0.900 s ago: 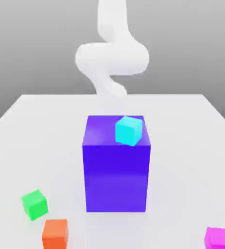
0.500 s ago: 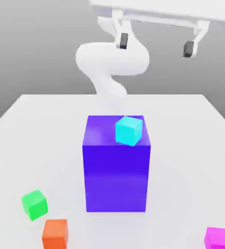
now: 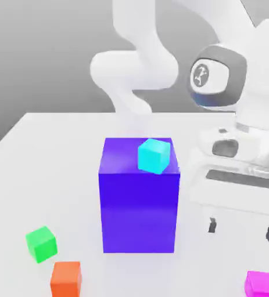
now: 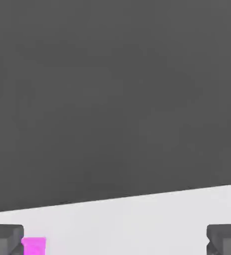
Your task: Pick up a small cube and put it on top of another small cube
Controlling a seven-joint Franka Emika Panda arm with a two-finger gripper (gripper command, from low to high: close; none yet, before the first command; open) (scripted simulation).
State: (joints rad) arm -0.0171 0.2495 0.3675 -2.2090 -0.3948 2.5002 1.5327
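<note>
Below tool (image 3: 243,231), near 1 fingertip, magenta cube (image 3: 261,284) on tabletop (image 3: 61,174), tool wide open, holding nothing.

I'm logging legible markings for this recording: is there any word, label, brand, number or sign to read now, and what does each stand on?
No word, brand or number can be read.
One sign, not text: a dark emblem on the round white cap of the robot arm; it is too small to make out.
None on the cyan cube, blue-violet block, green cube, orange cube or magenta cube.
</note>
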